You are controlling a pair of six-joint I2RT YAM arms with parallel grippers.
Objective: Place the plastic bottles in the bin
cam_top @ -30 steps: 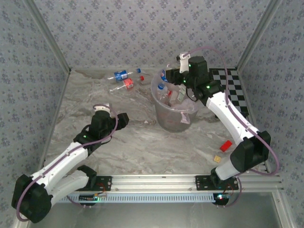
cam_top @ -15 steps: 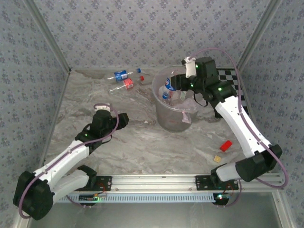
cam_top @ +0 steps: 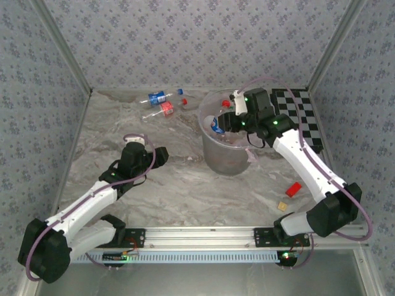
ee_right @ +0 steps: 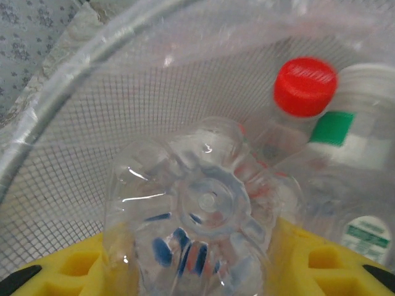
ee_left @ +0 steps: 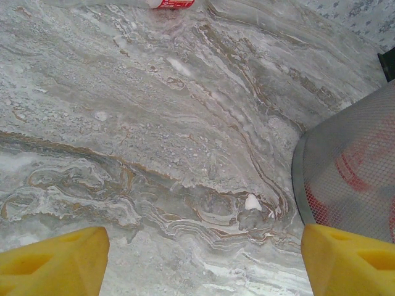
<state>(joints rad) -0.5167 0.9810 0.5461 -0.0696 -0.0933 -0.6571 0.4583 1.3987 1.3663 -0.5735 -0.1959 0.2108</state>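
Within the last second the right pincer has sunk from above the far rim into the mouth of the bin, so release looks like the only step left for this one. It pinches a clear blue-labelled bottle, ribbed base toward the wrist camera, just above a red-capped bottle already inside. The left pincer hangs spread over bare counter, barely shifted, with loose bottles lying well beyond it.

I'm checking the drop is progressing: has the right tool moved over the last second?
Yes. The right tool, shut on a blue-labelled bottle, has come down the image from the bin's far rim into its mouth.
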